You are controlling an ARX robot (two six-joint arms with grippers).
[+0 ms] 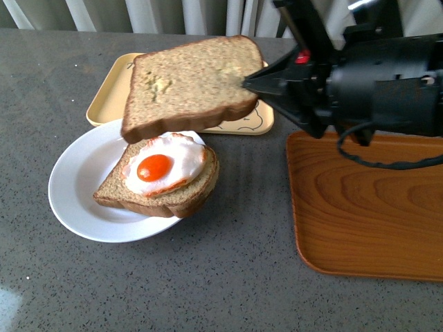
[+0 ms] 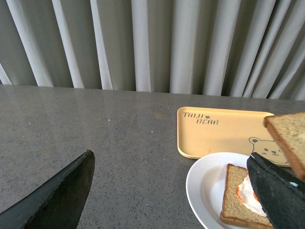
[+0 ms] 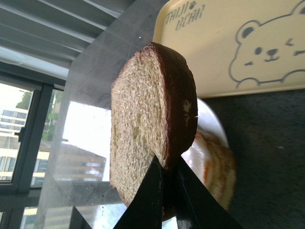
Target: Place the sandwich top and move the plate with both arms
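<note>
You're partway through the first step, by my judgement; placing the slice and moving the plate both remain. The speckled grey table [image 1: 208, 290] carries a glossy wood-grain tray [image 1: 367, 207], a matte yellow bear tray [image 1: 107, 93], and just beside that the plate [image 1: 76, 187], round, white, shallow, not yet moved; the sandwich top [image 1: 187, 83], square, porous, dark-crusted, hangs above the egg slice [image 1: 118, 194], not touching; your right gripper [image 1: 252, 83] is clamped on its crust edge; your left gripper [image 2: 170, 157] stands wide apart, empty, away from the plate.
</note>
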